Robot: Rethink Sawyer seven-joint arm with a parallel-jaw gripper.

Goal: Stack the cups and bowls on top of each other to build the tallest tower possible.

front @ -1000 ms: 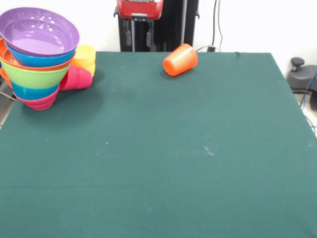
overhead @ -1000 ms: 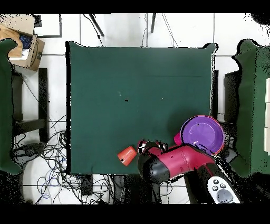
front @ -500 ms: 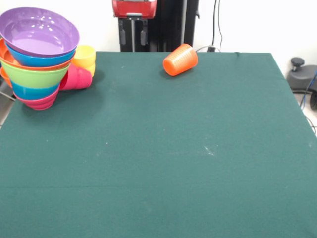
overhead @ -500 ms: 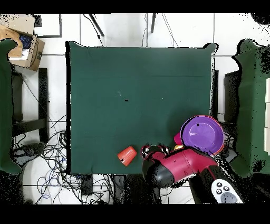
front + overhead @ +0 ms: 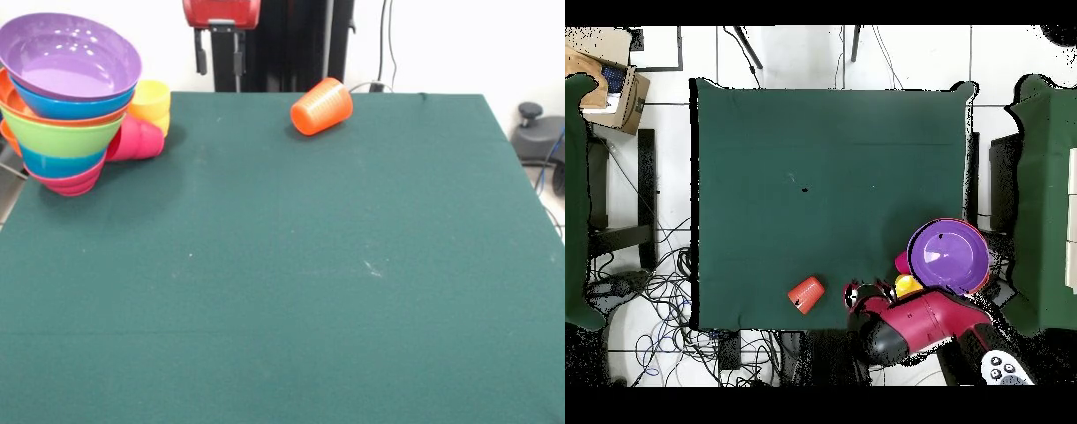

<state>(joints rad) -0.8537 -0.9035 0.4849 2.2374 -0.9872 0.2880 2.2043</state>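
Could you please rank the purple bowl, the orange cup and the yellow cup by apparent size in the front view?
1. Glossy purple plastic bowl, clearly largest.
2. Ridged orange plastic cup, lying on its side.
3. Yellow plastic cup, but partly hidden behind the bowls, so second and third are unsure.

I am working in what is looking like a robotics lab: a green-clothed surface is standing on white floor tiles, with tangled cables and a cardboard box lying beside it.
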